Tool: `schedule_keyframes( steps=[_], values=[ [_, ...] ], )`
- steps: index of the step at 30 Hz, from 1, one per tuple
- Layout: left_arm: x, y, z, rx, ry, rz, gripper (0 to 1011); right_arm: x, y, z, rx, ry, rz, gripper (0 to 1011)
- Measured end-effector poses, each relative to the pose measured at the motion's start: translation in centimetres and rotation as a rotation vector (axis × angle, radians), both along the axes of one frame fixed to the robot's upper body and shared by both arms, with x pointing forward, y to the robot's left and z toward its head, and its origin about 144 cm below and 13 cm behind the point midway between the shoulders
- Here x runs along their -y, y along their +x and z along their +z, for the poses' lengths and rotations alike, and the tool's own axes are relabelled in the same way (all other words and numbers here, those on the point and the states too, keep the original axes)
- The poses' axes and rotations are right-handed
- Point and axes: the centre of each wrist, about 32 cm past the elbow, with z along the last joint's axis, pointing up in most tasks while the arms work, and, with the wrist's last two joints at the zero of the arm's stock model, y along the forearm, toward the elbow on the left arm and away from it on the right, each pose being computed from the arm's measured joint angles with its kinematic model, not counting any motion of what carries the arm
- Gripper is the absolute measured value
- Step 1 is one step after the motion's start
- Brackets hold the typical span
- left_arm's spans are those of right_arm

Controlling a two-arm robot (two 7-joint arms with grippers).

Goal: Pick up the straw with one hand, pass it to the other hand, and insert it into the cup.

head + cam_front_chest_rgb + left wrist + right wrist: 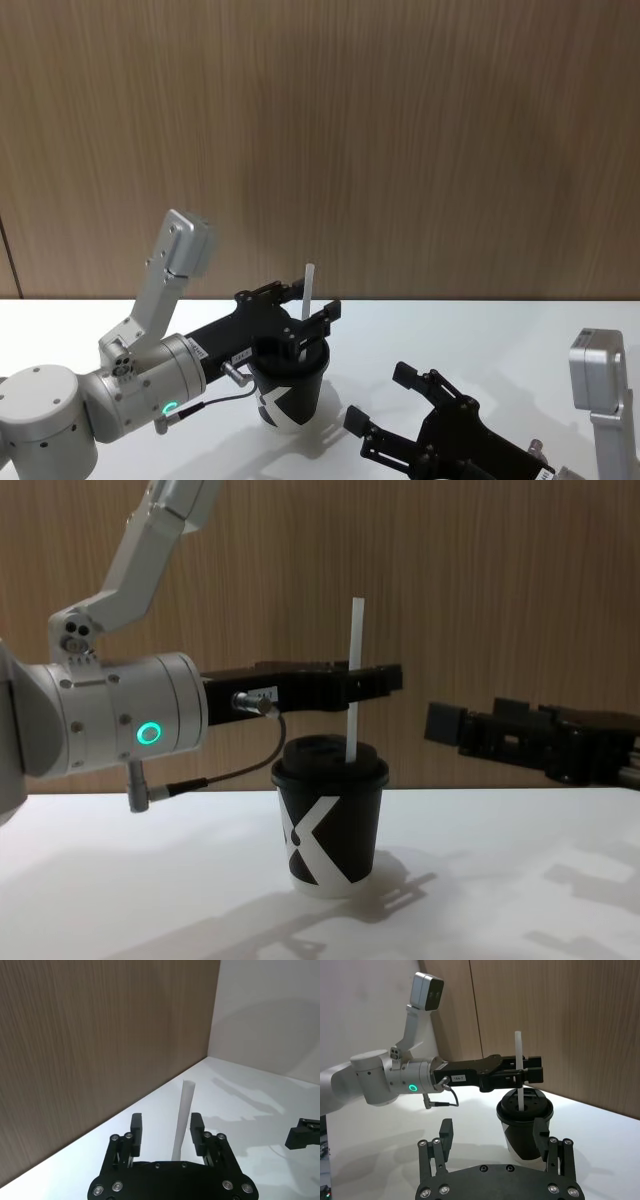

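The black cup (330, 835) with a white X mark and a domed lid stands on the white table (500, 330). The white straw (354, 670) stands nearly upright with its lower end in the lid (522, 1105). My left gripper (315, 298), on the silver wrist with the green ring, hovers just above the lid. It is open, and the straw (182, 1120) rises between its fingers, closer to one finger (196, 1127). My right gripper (378, 395), all black, is open and empty, a short way to the cup's right (445, 725).
A wood-panelled wall (400, 150) stands close behind the table. A thin cable with a metal plug (150, 792) hangs from the left wrist. Bare white tabletop lies in front of the cup and to its right.
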Motion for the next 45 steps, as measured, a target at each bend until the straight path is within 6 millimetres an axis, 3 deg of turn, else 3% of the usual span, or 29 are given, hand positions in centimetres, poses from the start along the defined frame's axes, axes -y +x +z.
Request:
schedule_keyframes(
  steps=[11,16,31,45],
  values=[
    [-0.2,0.0,0.7,0.021,-0.024,-0.01,900,0.0,0.3,0.2,0.003,-0.007,0.007,1001],
    [-0.3,-0.2,1.4,0.035,-0.043,-0.018,1002,0.0,0.5,0.2,0.004,-0.01,0.014,1001],
    [-1.1,-1.9,4.4,0.095,-0.115,-0.024,1002,-0.3,1.0,0.2,0.006,-0.019,0.032,1001],
    [-1.5,-2.8,5.4,0.107,-0.137,-0.016,1002,-0.5,1.1,0.1,0.004,-0.021,0.041,1001]
  ],
)
